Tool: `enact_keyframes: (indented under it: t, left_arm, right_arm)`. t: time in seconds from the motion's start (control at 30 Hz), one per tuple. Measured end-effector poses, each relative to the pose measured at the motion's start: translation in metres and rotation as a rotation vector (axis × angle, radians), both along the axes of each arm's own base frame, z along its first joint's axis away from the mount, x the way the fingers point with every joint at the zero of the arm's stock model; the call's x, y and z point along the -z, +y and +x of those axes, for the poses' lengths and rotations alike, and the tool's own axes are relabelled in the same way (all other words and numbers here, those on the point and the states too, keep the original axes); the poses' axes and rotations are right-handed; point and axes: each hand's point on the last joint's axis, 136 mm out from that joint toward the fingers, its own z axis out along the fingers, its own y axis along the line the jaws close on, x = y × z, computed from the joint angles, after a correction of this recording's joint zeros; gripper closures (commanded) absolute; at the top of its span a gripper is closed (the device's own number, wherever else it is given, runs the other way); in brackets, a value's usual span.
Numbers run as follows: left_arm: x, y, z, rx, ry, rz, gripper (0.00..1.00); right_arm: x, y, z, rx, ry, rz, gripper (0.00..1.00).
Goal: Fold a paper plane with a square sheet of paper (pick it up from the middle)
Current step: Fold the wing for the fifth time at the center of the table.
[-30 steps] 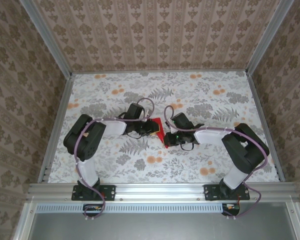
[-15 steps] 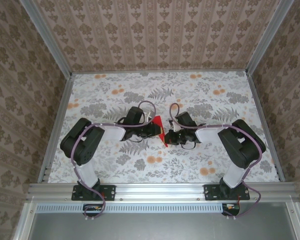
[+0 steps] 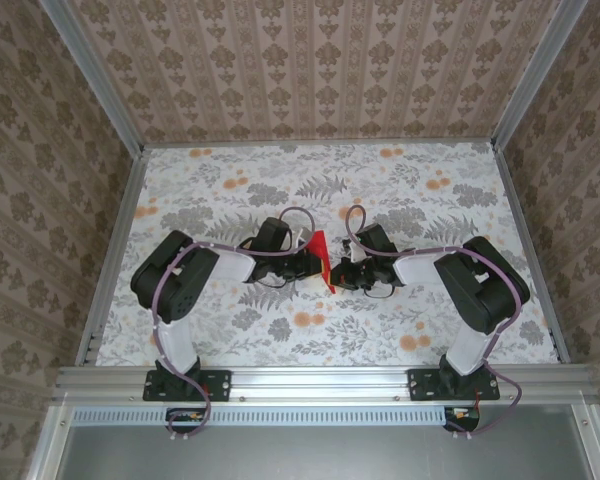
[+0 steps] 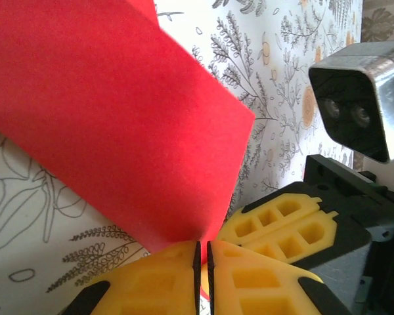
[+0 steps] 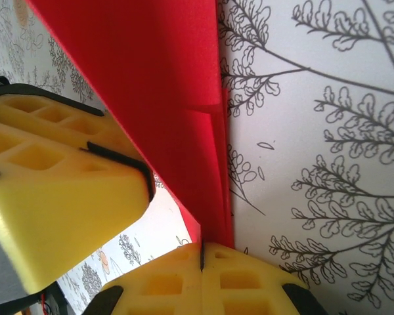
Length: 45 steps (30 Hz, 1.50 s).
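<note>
L tool (image 3: 314, 265): mid counter (image 3: 230, 180), just left of red sheet of paper (image 3: 322, 252); L wrist view: yellow fingers (image 4: 151, 279) nearly shut, closing at its lower tip.
Sheet: top view, thin upright sliver btwn both tools; L wrist view, broad flat face; R wrist view, doubled layers w/ a crease.
R tool (image 3: 337, 272): just right of sheet; R wrist view: fingers (image 5: 249, 289) clamped on its bottom edge.

Bright, even light with soft shadows; overhead view sharp; the thin bright red paper (image 5: 157, 98) blurs close to the 2 wrist cameras.
</note>
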Motion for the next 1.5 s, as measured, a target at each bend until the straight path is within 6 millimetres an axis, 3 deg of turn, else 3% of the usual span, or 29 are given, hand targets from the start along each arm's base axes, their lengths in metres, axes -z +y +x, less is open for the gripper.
enact_keyframes:
  t: [0.33, 0.83, 1.3, 1.5]
  left_arm:
    - [0.002, -0.005, 0.006, -0.006, 0.008, 0.022, 0.88]
    - [0.012, -0.003, 0.009, -0.018, 0.043, 0.104, 0.89]
    - [0.013, -0.003, 0.009, -0.019, 0.056, 0.117, 0.9]
    - [0.013, -0.003, 0.009, -0.019, 0.057, 0.118, 0.9]
  right_arm:
    - [0.0, 0.002, 0.0, -0.003, 0.008, 0.017, 0.97]
    - [-0.003, 0.003, -0.004, -0.021, 0.007, 0.026, 0.84]
    - [0.001, -0.002, -0.016, -0.049, 0.014, -0.003, 0.92]
    - [-0.002, -0.004, -0.018, -0.062, 0.005, -0.04, 0.82]
